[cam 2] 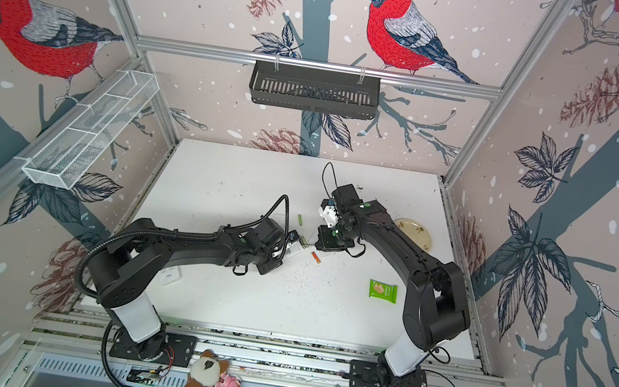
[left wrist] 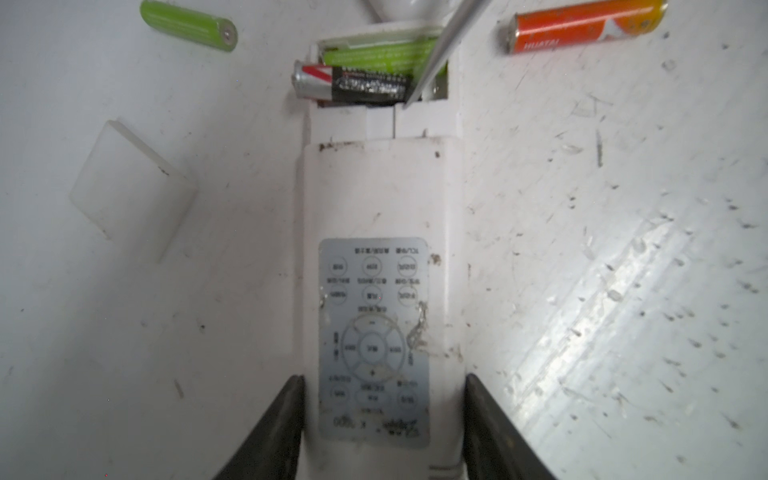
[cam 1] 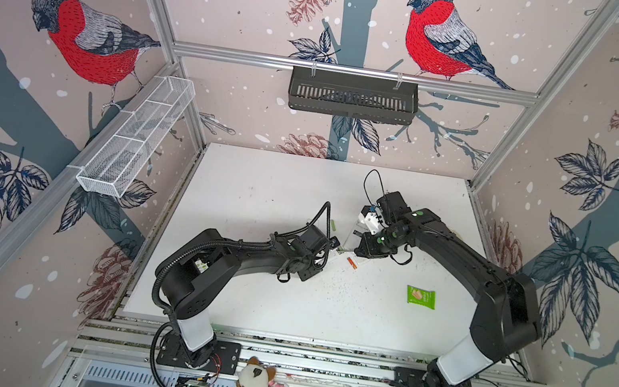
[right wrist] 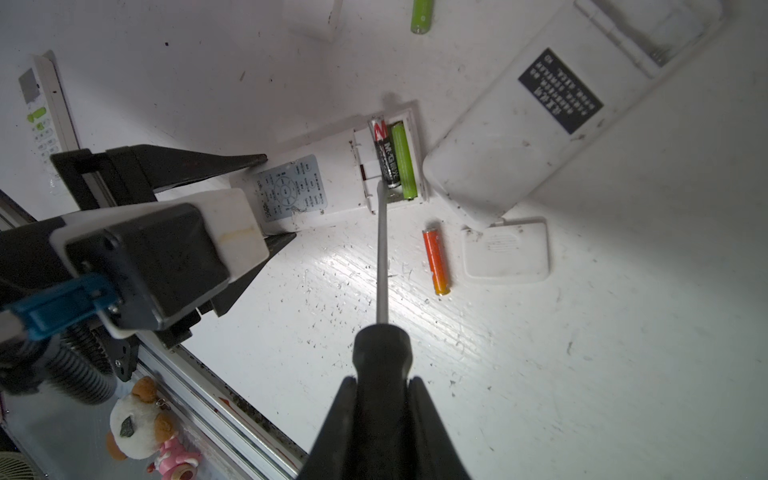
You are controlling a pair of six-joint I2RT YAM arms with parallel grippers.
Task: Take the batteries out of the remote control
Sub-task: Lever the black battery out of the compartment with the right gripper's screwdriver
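1. The black cylindrical battery (right wrist: 385, 160) with a silver-and-red end is seen in the open compartment of the small white plastic remote control (left wrist: 382, 187), side by side with a lime green cylindrical battery (right wrist: 404, 164). Both long axes run across the remote's width, and the black one's silver end juts over the compartment's side wall.
2. The steel-shafted, black-handled screwdriver (right wrist: 382, 249) is clamped by its handle in the right gripper (right wrist: 382, 379). Its tip is set at the black battery's opposite end, so a pry from that end by the right arm is judged to be next.
3. The left gripper (left wrist: 384, 379) is closed on the remote's long sides at the label end, pinning it.
4. On the scratched white tabletop (right wrist: 582, 332), an orange-red cylindrical battery (right wrist: 436, 262), a second lime green battery (left wrist: 189, 25) and a white plastic compartment cover (right wrist: 505, 251) lie loose.
5. A larger white remote (right wrist: 540, 124) lies just beside the compartment, so room there is judged tight.
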